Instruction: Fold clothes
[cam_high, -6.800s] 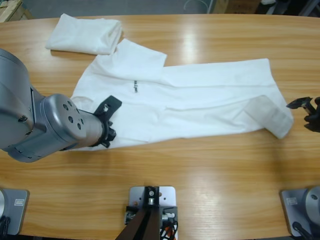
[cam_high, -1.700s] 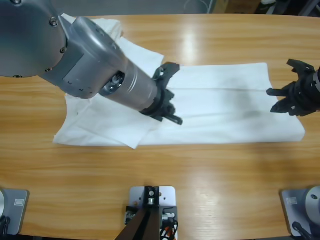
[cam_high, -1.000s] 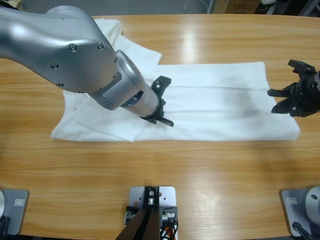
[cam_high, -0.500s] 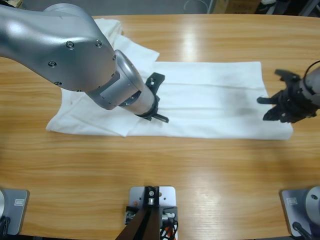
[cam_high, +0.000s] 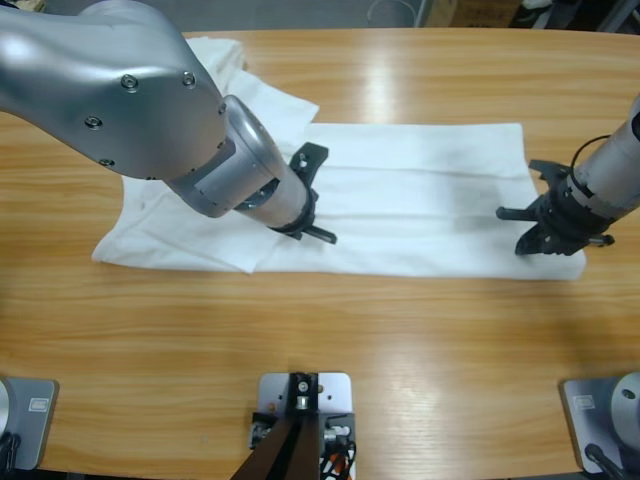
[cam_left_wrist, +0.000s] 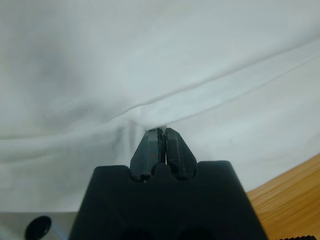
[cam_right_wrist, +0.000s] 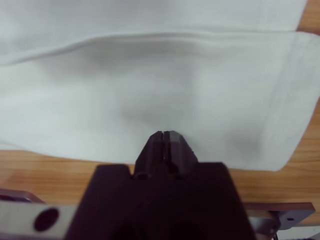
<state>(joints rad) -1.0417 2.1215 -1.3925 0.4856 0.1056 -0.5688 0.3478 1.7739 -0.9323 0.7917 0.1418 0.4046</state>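
Note:
A white T-shirt (cam_high: 420, 200) lies spread lengthwise across the middle of the wooden table (cam_high: 400, 350), folded into a long band. My left gripper (cam_high: 312, 205) sits on its left-middle part. In the left wrist view the left gripper (cam_left_wrist: 161, 132) is shut, with a raised crease of the T-shirt (cam_left_wrist: 150, 60) running into its tips. My right gripper (cam_high: 542, 225) rests over the shirt's right end near the hem. Its jaws are together in the right wrist view, where the right gripper (cam_right_wrist: 164, 135) lies on flat T-shirt cloth (cam_right_wrist: 150, 75).
A second white T-shirt (cam_high: 215, 50), folded, lies at the table's back left, mostly hidden behind the left arm's large silver elbow (cam_high: 120, 90). Bare wood runs along the front and the back right of the table.
The shirt has been folded narrower and slid leftwards with the left gripper. The right gripper has moved in from the right edge onto the shirt's right end.

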